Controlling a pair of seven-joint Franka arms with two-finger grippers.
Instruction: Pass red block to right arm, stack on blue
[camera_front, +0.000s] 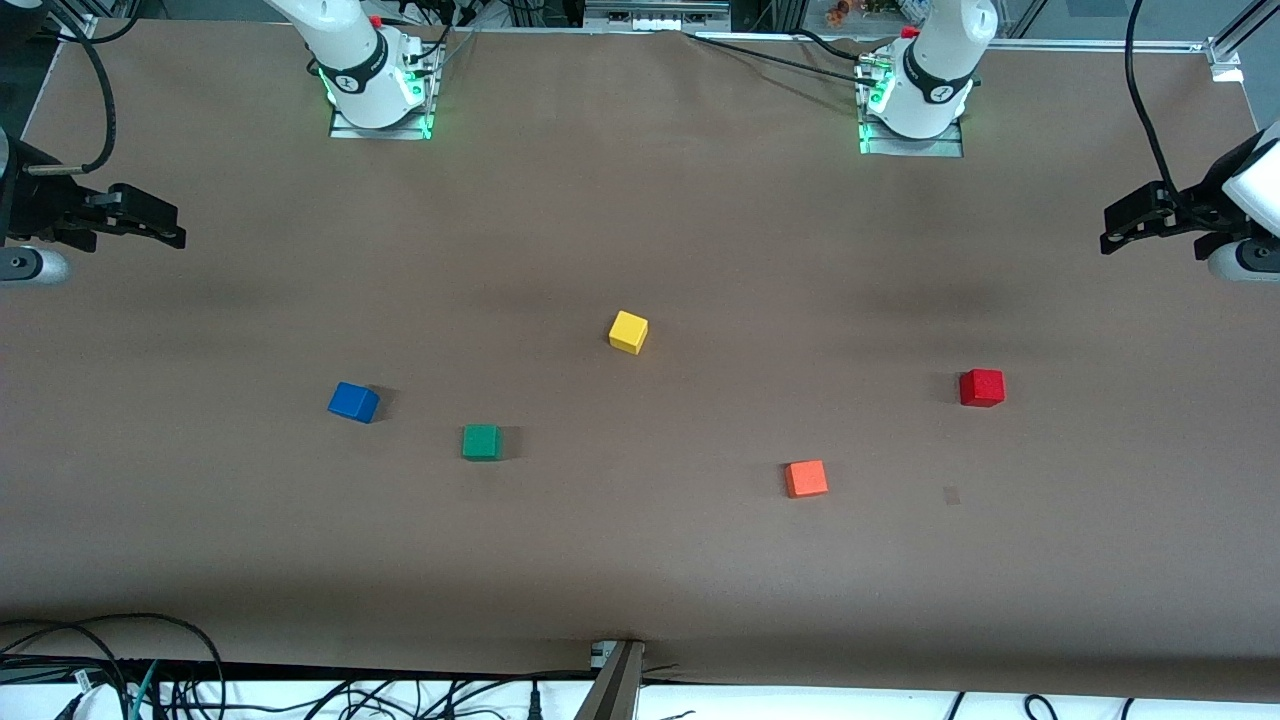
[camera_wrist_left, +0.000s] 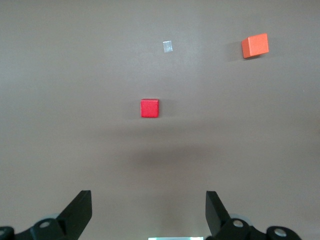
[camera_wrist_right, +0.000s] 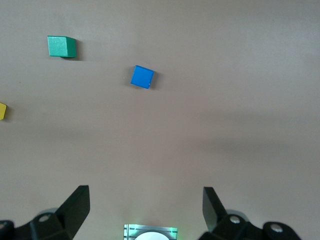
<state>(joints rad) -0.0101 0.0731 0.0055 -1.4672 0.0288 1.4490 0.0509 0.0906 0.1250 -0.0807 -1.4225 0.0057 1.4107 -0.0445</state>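
Red block below open left hand

The red block, a small cube, sits flat on the table ahead of the left gripper, centred between its spread jaws. The blue block, slightly turned, lies ahead of the right gripper, whose jaws are also wide apart.

White arms, black pincers.

5 cubes on table: 1 red block, 1 blue, 1 green cube, 1 yellow cube, 1 orange cube. 2 arms.
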